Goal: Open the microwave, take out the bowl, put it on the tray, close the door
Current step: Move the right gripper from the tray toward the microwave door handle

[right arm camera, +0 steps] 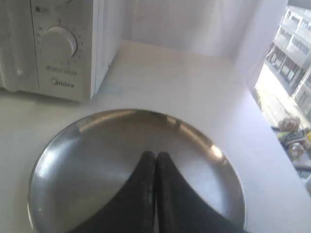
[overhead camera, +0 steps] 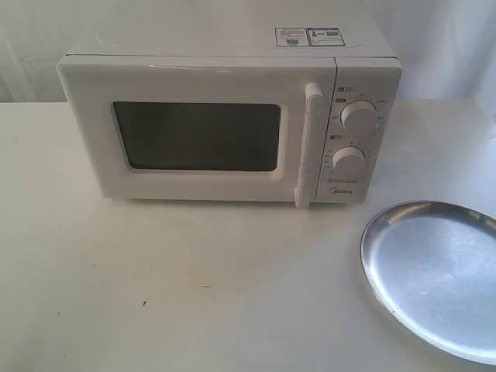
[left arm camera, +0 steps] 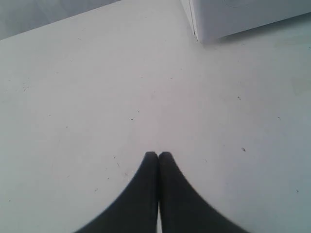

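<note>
Both jaws pressed together, empty; door (overhead camera: 198, 132) closed.
R jaws over tray (right arm camera: 73, 145), microwave (right arm camera: 63, 73) just beyond. Handle (overhead camera: 308, 147) upright, prob. nearer R arm. L jaws over bare surface (left arm camera: 73, 97). Bowl unseen, presumably inside.

I am working in what is looking like an indoor test room staged as a kitchen corner. A plain white table (overhead camera: 194, 294) is carrying only a microwave (overhead camera: 225, 124) and a metal tray (overhead camera: 434, 271). White sheeting (overhead camera: 434, 46) is hanging behind. A window (right arm camera: 286, 97) is showing multi-storey buildings (right arm camera: 294, 48) outside.
</note>
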### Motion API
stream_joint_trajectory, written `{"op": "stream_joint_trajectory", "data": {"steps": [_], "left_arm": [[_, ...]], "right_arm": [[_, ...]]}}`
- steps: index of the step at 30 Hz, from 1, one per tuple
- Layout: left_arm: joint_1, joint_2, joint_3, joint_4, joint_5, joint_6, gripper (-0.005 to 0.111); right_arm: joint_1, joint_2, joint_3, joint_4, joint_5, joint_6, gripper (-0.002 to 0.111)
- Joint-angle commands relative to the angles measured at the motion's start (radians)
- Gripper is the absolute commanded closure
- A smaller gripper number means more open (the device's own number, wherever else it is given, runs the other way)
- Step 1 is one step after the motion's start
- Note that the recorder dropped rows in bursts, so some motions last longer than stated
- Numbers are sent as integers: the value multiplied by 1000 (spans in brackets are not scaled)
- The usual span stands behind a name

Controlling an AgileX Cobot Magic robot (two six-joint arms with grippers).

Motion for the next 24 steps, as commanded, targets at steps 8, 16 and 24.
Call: {"op": "stream_joint_trajectory", "data": {"steps": [8,16,24], "left_arm": [[-4,-4,-4,-4,-1,-2,107],[-4,-4,-4,-4,-1,-2,107],[-4,-4,-4,-4,-1,-2,107]], "right_arm": [[3,-5,1,208,-895,536,108],[8,401,-59,-45,-868,582,108],[8,962,-192,-371,-1037,564,108]]}}
